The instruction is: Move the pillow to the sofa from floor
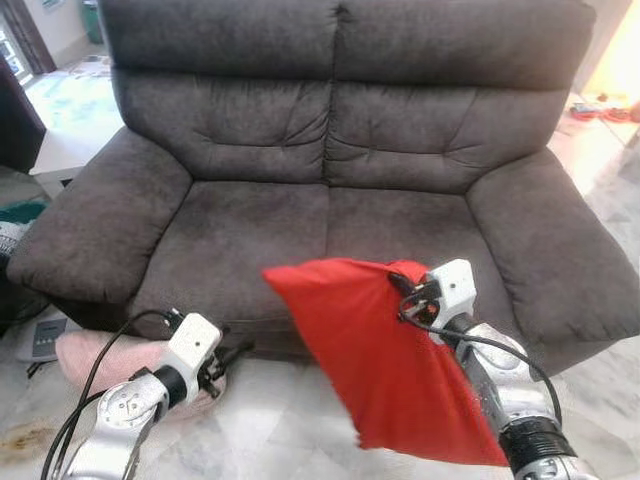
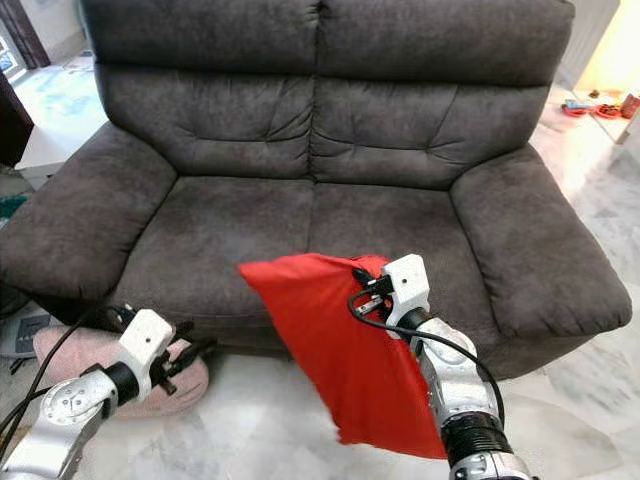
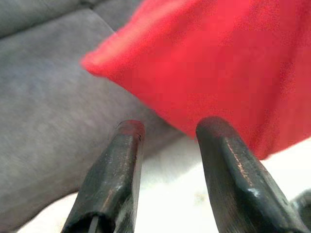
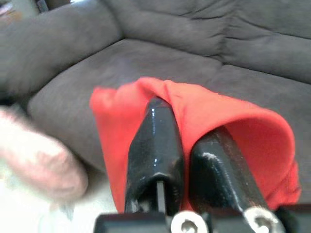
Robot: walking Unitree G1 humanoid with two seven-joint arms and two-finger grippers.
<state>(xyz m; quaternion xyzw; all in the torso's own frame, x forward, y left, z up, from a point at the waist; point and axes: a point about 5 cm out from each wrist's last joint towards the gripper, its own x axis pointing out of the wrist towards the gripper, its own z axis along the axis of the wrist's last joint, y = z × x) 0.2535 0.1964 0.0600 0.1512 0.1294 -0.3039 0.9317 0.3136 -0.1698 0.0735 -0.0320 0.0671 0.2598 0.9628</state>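
A red pillow [image 1: 385, 360] hangs in the air before the front edge of the dark grey sofa [image 1: 330, 180], held by its top corner. My right gripper [image 1: 405, 290] is shut on that corner, the red cloth [image 4: 214, 116] bunched between its black fingers [image 4: 155, 145]. The pillow's lower end droops over the floor. My left gripper [image 1: 232, 355] is low at the left, near the sofa's base, open with nothing between its fingers [image 3: 116, 170]; the red pillow [image 3: 214, 63] shows beyond them.
A pink cushion [image 1: 95, 360] lies on the marble floor by the sofa's left front corner, under my left arm. A grey device [image 1: 40, 338] lies on the floor at far left. A white table [image 1: 65, 125] stands behind the left armrest.
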